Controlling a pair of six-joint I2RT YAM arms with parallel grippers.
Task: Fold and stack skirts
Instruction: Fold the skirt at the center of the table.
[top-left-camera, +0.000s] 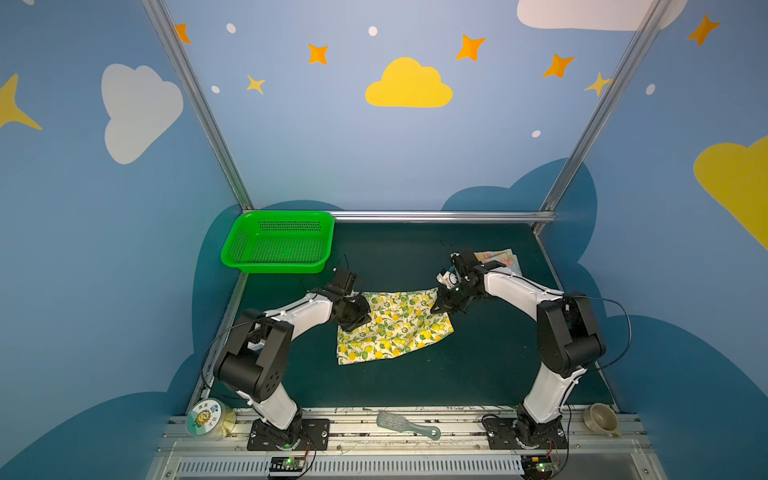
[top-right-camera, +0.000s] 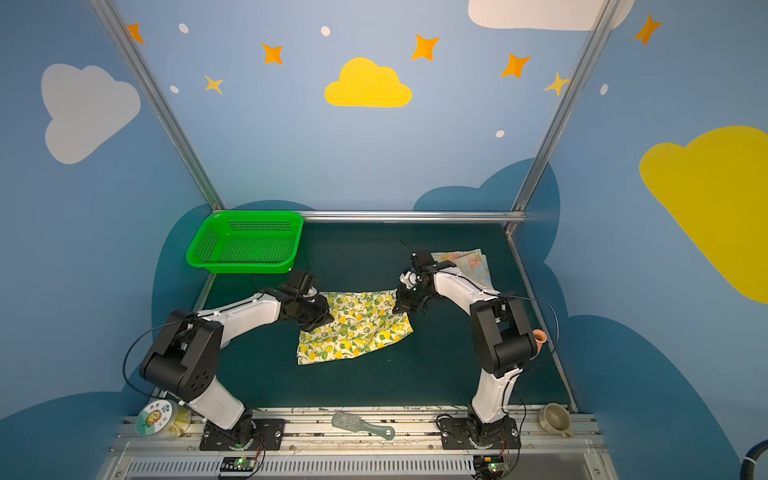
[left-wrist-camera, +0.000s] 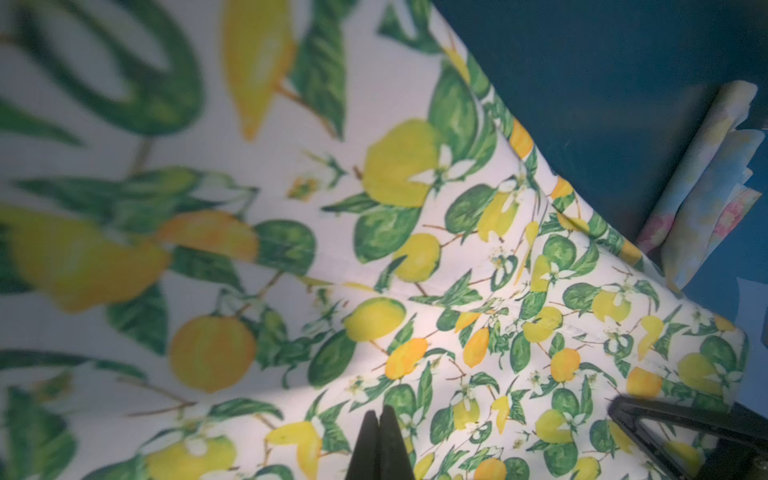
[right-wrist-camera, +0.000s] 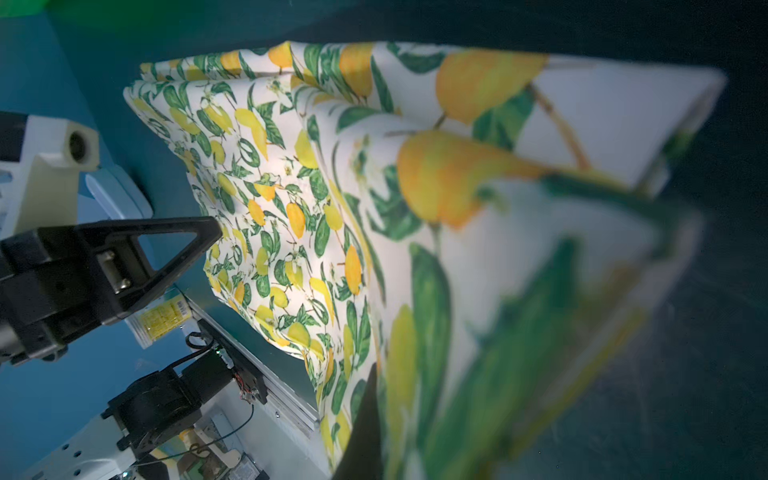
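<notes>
The pastel skirt (top-left-camera: 500, 257) lay apparently folded at the far right of the desk (top-left-camera: 478, 374), while the lemon skirt (top-left-camera: 395, 328) sat mid-desk, the closed left claw (top-left-camera: 360, 320) over its left part and the right claw (top-left-camera: 439, 306) at its right edge, folding and stacking still undone.

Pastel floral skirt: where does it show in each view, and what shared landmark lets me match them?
Both top views: pastel floral skirt, folded at the far right of the mat, partly behind the right arm.
Left wrist: the folded bundle lies past the edge of the lemon skirt.
Right wrist: not in it.
Shared landmark: the lemon skirt, in all four views.
</notes>
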